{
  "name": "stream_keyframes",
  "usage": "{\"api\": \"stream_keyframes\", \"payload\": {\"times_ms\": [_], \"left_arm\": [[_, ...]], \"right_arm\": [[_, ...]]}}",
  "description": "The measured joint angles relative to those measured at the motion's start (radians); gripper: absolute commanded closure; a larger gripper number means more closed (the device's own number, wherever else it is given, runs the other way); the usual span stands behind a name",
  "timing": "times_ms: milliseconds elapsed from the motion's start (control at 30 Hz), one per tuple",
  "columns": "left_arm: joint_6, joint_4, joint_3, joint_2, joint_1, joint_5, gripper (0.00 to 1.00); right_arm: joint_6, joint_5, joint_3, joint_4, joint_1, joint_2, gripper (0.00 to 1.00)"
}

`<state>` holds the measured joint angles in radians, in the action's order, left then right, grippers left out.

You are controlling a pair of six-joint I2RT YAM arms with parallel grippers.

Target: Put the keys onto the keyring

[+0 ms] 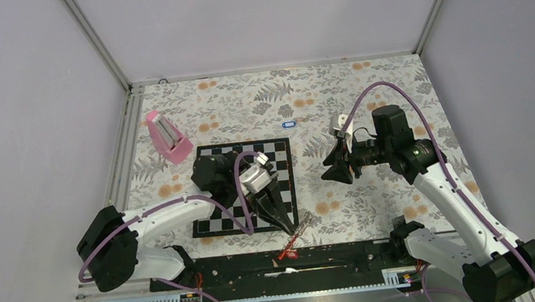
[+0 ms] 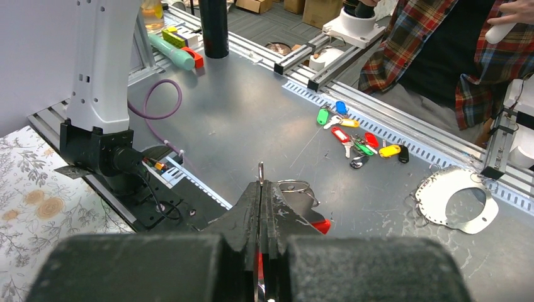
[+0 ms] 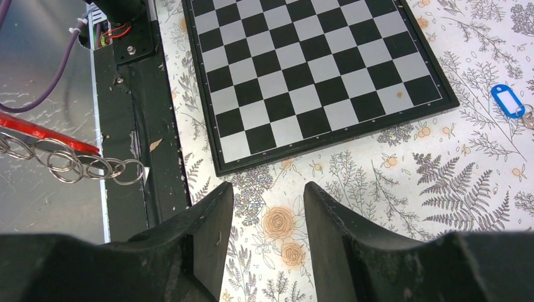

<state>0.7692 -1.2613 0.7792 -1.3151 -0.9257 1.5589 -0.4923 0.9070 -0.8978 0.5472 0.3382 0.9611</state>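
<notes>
Top view looks down on the whole table (image 1: pixel 363 88); right wrist sees its chessboard (image 1: pixel 280 156) closer.

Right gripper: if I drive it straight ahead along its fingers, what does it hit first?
Most likely the chessboard ahead of the right gripper. Depth is unclear from here, so the left arm over the board could come first.
</notes>
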Motion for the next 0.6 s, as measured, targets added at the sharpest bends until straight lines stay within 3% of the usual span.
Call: {"api": "stream_keyframes", "payload": {"times_ms": [167,400,600], "left_arm": [[0.003,-0.013,0.006,-0.002,0.014,0.001,1.0],[-0.016,0.001,0.022,-0.04,0.117,-0.063,1.0],[-0.131,0.111,0.021,-0.051,0.164,-0.135,1.0]], "right_arm": [[0.0,0.018,-0.004,0.004,0.0,0.002,0.47],[0.004,0.101,-0.105,0.049,0.0,0.008,0.45],[0.011,0.135,-0.16,0.062,0.004,0.014,0.46]]}}
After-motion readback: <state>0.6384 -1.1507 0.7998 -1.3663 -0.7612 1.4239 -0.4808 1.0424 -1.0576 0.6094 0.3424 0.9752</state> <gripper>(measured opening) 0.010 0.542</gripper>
